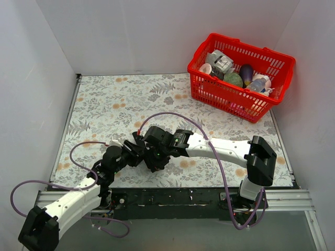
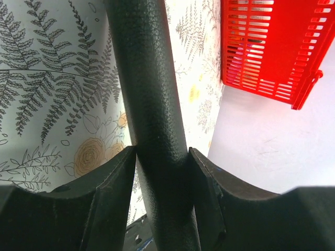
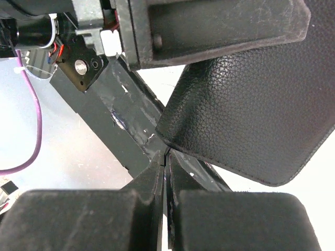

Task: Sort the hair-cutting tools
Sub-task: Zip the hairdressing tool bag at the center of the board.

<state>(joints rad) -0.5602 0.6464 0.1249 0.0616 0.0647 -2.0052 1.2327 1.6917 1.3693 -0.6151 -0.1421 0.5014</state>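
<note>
Your left arm (image 1: 68, 201) and right arm (image 1: 220, 149) meet low near the table's (image 1: 104, 99) front. The left end effector (image 2: 162, 157) is clamped on the black case (image 2: 149, 94), the right end effector (image 3: 166, 162) is pressed together beside its flap, and the hair-cutting tools are hidden.

No words, numbers, brand names or signs can be read in any of the views. Only leaves and flowers are printed on the cloth of the bench (image 1: 104, 99). The things in the red basket (image 1: 226, 97) are seen too small for any label on them to be made out. The black grainy case (image 3: 251, 110) is seen up close, and only plain skin is shown on it.
</note>
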